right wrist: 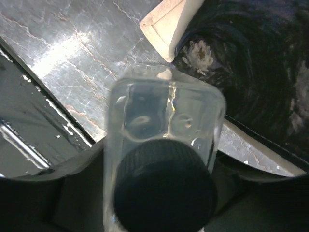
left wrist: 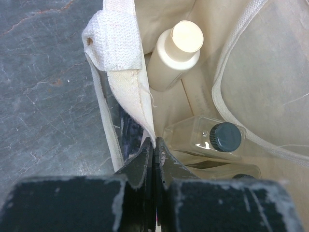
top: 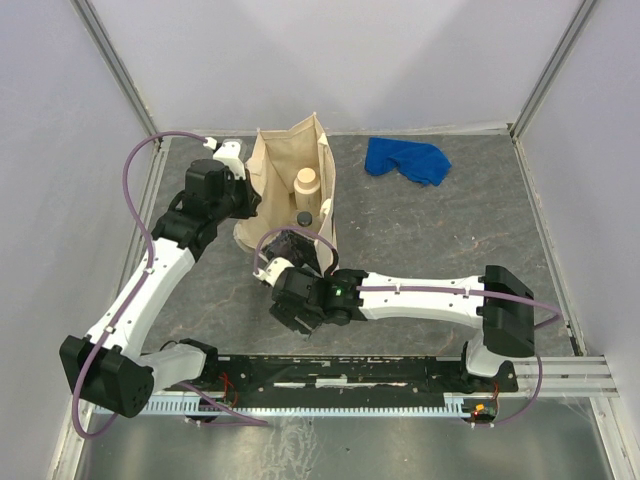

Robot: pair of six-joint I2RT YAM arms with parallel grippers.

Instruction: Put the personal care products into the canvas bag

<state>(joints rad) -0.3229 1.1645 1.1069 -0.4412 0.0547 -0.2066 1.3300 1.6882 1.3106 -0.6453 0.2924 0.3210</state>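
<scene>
The canvas bag point(top: 275, 170) stands open at the back left of the table. My left gripper point(left wrist: 155, 145) is shut on its left rim point(left wrist: 120, 63), pinching the fabric. Inside the bag stand a cream bottle point(left wrist: 176, 55) and a clear bottle with a dark cap point(left wrist: 212, 140); another dark cap point(left wrist: 244, 178) peeks out below it. My right gripper point(right wrist: 161, 164) is low in front of the bag point(top: 285, 295). Its fingers point(right wrist: 82, 164) are closing around a clear dark-capped bottle point(right wrist: 164, 125), just above the table.
A blue cloth point(top: 407, 159) lies crumpled at the back right. The bag's black patch point(right wrist: 256, 72) and a fabric handle point(right wrist: 169, 24) lie close ahead of the right gripper. Walls enclose the table on three sides.
</scene>
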